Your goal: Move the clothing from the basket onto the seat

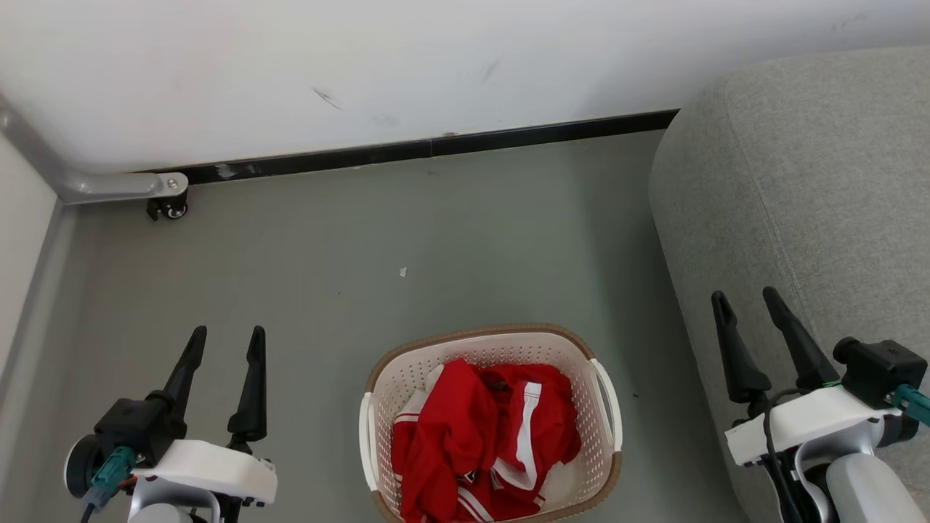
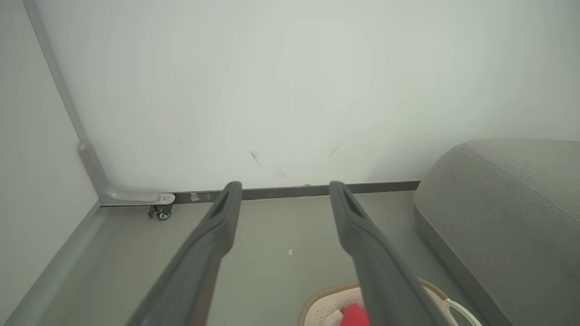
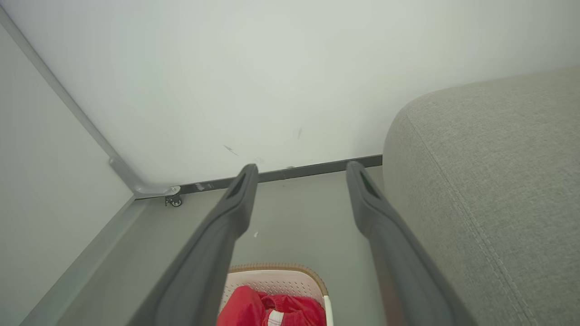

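Red clothing [image 1: 483,439] with white stripes lies crumpled inside the cream perforated basket [image 1: 383,396], which stands on the floor at the bottom middle of the head view. The grey seat [image 1: 806,189] rises at the right, next to the basket. My left gripper [image 1: 225,335] hangs open at the lower left, well clear of the basket. My right gripper [image 1: 746,298] stands open at the lower right, in front of the seat's side. The left wrist view catches the basket [image 2: 319,305] and the seat [image 2: 507,203]. In the right wrist view the clothing [image 3: 267,310] sits low between the fingers [image 3: 235,213].
A white wall with a dark skirting board [image 1: 436,149] closes the far side. A grey metal leg with a small caster [image 1: 168,207] stands at the left corner beside a pale panel. Grey floor [image 1: 407,240] stretches between the wall and the basket.
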You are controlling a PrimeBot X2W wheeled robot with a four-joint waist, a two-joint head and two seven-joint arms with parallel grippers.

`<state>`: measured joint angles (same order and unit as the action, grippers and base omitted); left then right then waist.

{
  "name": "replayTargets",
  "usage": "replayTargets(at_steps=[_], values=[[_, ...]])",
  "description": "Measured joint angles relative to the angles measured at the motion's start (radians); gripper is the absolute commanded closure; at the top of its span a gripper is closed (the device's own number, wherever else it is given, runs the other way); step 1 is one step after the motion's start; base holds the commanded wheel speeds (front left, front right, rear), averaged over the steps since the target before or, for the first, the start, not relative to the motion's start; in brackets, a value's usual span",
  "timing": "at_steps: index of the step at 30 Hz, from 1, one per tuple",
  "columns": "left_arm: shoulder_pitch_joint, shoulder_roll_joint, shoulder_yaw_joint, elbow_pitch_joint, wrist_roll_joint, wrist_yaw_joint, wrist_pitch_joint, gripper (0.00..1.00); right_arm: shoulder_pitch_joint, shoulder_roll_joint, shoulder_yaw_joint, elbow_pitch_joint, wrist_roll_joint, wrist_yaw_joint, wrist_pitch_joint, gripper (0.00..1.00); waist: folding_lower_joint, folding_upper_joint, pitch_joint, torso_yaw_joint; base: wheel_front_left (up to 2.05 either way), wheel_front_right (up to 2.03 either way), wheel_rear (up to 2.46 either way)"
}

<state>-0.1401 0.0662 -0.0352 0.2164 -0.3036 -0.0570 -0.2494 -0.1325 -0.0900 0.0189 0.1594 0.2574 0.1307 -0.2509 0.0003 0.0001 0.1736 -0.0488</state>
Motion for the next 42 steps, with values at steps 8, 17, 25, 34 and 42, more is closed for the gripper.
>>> replayTargets(at_steps=[8, 17, 25, 34, 42], values=[[-0.023, -0.001, -0.014, 0.0, 0.007, -0.016, 0.0, 0.0, -0.034, 0.012, 0.0, -0.016, 0.001, 0.0, 0.0, 0.0, -0.0001, 0.0, 0.049, -0.009, 0.0, 0.0, 0.0], [-0.059, -0.001, -0.035, 0.001, 0.02, -0.025, 0.0, 0.0, -0.063, 0.018, -0.004, -0.026, 0.006, 0.0, 0.0, 0.0, 0.0, 0.0, 0.109, -0.021, 0.0, 0.0, 0.0], [-0.087, -0.002, -0.053, 0.007, 0.029, -0.033, 0.0, 0.0, -0.084, 0.021, -0.005, -0.033, 0.006, 0.0, -0.001, 0.0, 0.0, 0.0, 0.156, -0.032, 0.0, 0.0, 0.0], [-0.135, -0.001, -0.08, 0.018, 0.043, -0.035, 0.0, 0.0, -0.125, 0.023, -0.005, -0.048, 0.006, 0.0, -0.002, 0.0, -0.0001, 0.0, 0.217, -0.048, 0.0, 0.0, 0.0], [-0.167, -0.001, -0.12, 0.041, 0.052, -0.046, 0.0, 0.0, -0.168, 0.026, -0.002, -0.053, 0.011, 0.0, -0.002, 0.0, -0.0001, 0.0, 0.271, -0.061, 0.0, 0.0, 0.0]])
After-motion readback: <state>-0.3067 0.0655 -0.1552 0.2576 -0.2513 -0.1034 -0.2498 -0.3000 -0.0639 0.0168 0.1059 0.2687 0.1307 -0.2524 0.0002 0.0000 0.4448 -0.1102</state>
